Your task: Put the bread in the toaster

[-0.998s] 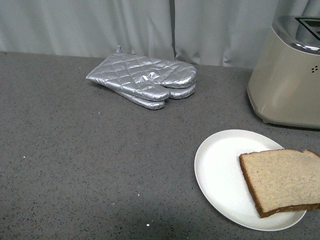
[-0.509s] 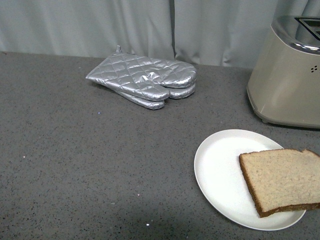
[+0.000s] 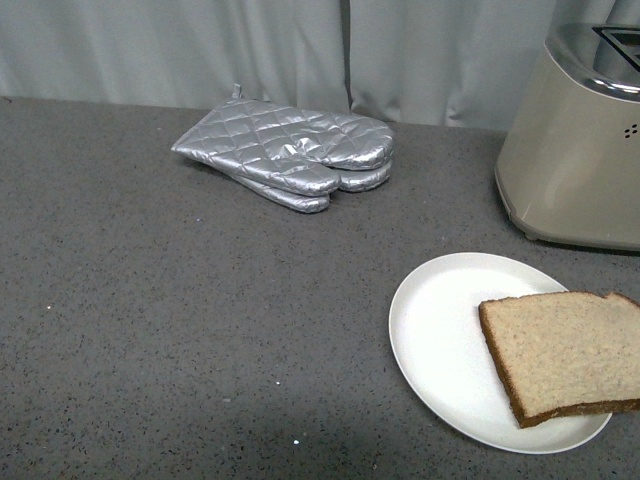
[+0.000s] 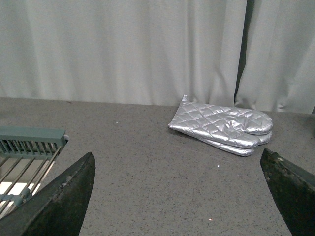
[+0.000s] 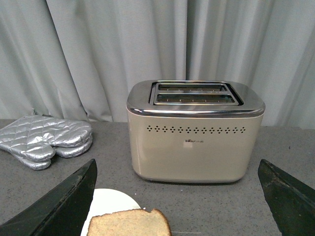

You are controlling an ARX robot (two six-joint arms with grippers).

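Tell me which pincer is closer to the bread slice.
Right. The right pincer hangs open well above and back from the bread slice on its plate, facing the toaster. The left pincer faces the oven mitts, and its camera shows no bread.

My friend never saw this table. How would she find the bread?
Find the big beige toaster at the right of the grey table. In front of it lies a round white plate, with the bread flat on its right side. It is the only brown thing, a slice with darker crust, unlike the shiny silver mitts further left.
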